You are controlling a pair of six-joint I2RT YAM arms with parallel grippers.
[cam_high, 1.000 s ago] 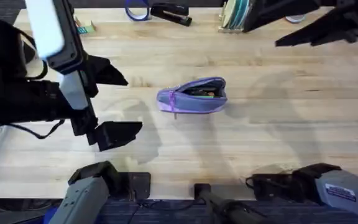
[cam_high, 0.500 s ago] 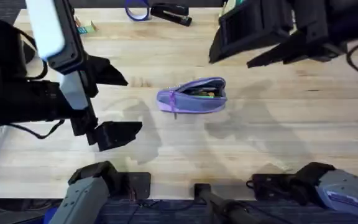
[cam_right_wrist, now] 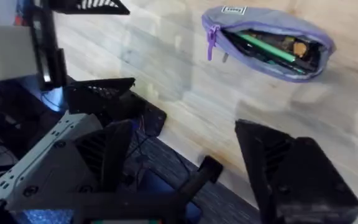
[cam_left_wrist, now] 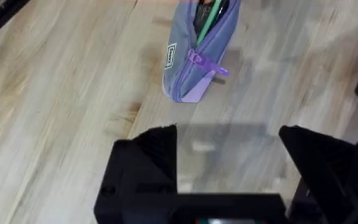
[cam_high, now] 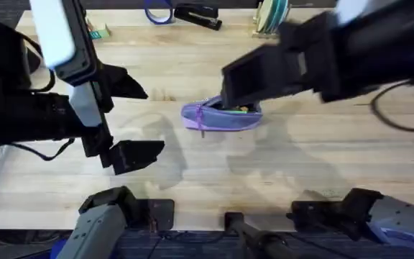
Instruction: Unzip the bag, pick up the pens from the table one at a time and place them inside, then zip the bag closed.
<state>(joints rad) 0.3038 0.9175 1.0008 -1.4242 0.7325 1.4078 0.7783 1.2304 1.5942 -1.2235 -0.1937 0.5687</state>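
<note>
Right gripper (cam_high: 246, 79) fingers apart, empty, over bag (cam_high: 221, 119) at frame centre. Left gripper (cam_high: 131, 119) spread wide, centre-left. Bag unzipped on table (cam_high: 300, 165), green pen (cam_right_wrist: 263, 48) inside.

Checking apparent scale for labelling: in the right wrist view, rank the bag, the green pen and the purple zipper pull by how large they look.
1. The bag, largest.
2. The green pen inside it, though partly hidden.
3. The zipper pull, smallest.

bag (cam_high: 214, 117) half hidden under right arm (cam_high: 322, 54)
</note>
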